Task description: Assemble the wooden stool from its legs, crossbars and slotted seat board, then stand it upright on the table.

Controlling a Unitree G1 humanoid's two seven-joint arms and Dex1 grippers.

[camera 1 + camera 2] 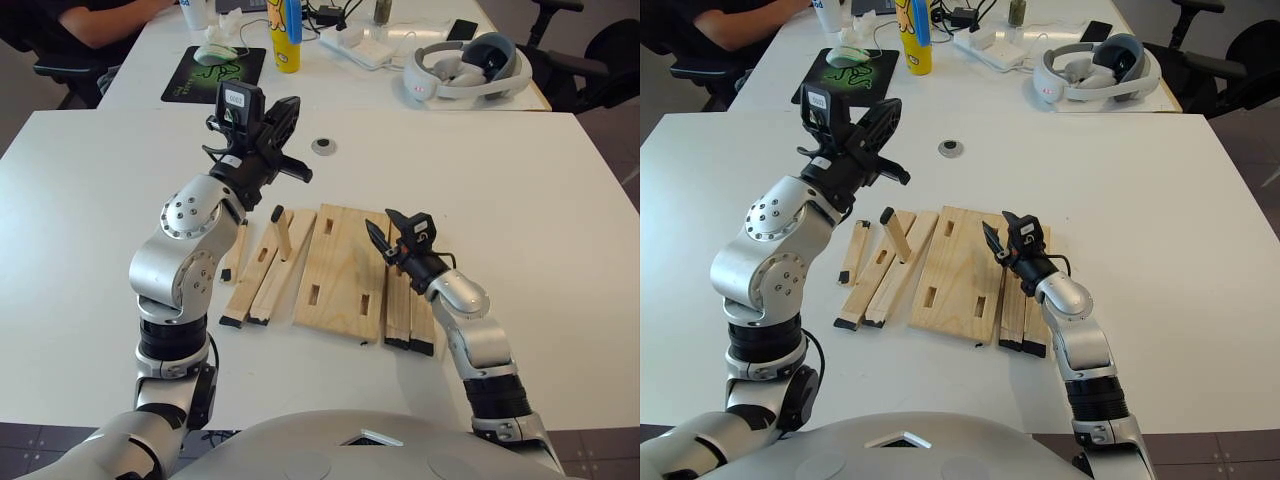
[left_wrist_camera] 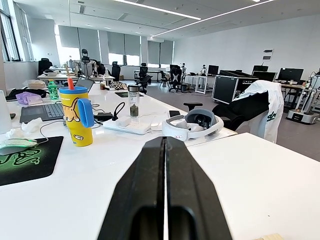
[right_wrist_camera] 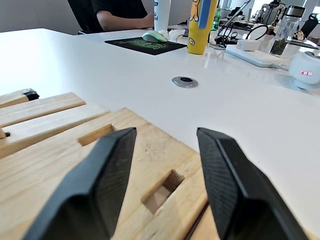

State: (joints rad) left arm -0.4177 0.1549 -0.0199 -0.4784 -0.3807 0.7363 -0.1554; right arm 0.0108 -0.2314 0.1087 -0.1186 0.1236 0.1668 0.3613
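aloft, left pincer (image 2: 164,145) pinched closed, empty; right pincer (image 3: 166,137) gapes above flat slotted wooden board (image 1: 340,260).

Left arm (image 1: 185,255) covers part of the thin crossbar (image 1: 238,255) beside it. Right gripper (image 1: 997,224) and its forearm hide the far ends of the two legs (image 1: 402,318) right of the seat board (image 1: 340,265). Right wrist view: the board runs off the edges. Left wrist view: a wood corner (image 2: 267,236) is clipped, can't tell which piece.

- Eye views: from the head, looking downward, sharing the seat board (image 1: 340,265).
- Left wrist view: facing far across the table (image 2: 250,170).
- Right wrist view: close over that seat board.
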